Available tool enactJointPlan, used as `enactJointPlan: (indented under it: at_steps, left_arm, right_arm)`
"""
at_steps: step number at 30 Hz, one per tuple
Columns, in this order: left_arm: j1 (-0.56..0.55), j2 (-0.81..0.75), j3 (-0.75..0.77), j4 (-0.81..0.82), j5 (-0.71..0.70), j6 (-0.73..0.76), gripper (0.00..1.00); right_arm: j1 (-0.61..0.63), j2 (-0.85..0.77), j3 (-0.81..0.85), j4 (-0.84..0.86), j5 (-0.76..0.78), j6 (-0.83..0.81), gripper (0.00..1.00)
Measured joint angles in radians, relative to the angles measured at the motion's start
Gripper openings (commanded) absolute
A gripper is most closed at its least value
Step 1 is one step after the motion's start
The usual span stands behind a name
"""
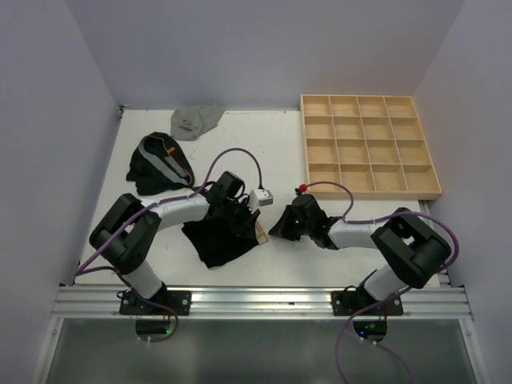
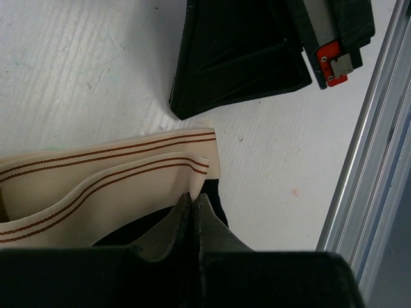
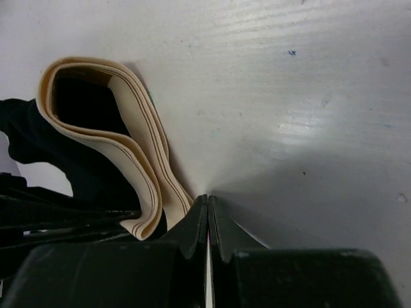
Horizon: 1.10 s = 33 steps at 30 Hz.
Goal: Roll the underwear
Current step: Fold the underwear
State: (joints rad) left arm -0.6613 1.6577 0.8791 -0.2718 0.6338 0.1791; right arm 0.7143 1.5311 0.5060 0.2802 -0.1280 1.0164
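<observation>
Black underwear (image 1: pixel 216 240) with a tan striped waistband (image 2: pixel 96 179) lies crumpled at the front middle of the table. My left gripper (image 1: pixel 244 214) is shut on the waistband's end, cloth pinched between its tips (image 2: pixel 192 197). My right gripper (image 1: pixel 276 226) is shut and empty, its tips (image 3: pixel 207 200) on the table just right of the folded waistband (image 3: pixel 138 160). Its black fingers (image 2: pixel 244 58) also show in the left wrist view, apart from the cloth. A second black pair with a grey waistband (image 1: pixel 160 164) lies at the back left. A plain grey pair (image 1: pixel 196 120) lies at the far edge.
A wooden grid tray (image 1: pixel 436 180) stands at the back right. The metal rail (image 1: pixel 264 300) runs along the table's near edge and shows at the right of the left wrist view (image 2: pixel 366 173). Walls enclose the table on three sides.
</observation>
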Motion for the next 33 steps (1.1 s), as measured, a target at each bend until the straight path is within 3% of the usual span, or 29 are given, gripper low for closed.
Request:
enactJointPlan:
  at_steps: [8, 33]
  left_arm:
    - [0.000, -0.047, 0.030, -0.028, 0.000, -0.001, 0.04]
    - [-0.028, -0.058, 0.044, -0.068, 0.052, 0.012, 0.08]
  right_arm:
    - [0.029, 0.068, 0.014, 0.105, -0.010, 0.030, 0.00]
    - [0.040, 0.099, 0.013, 0.159, -0.022, 0.053, 0.00]
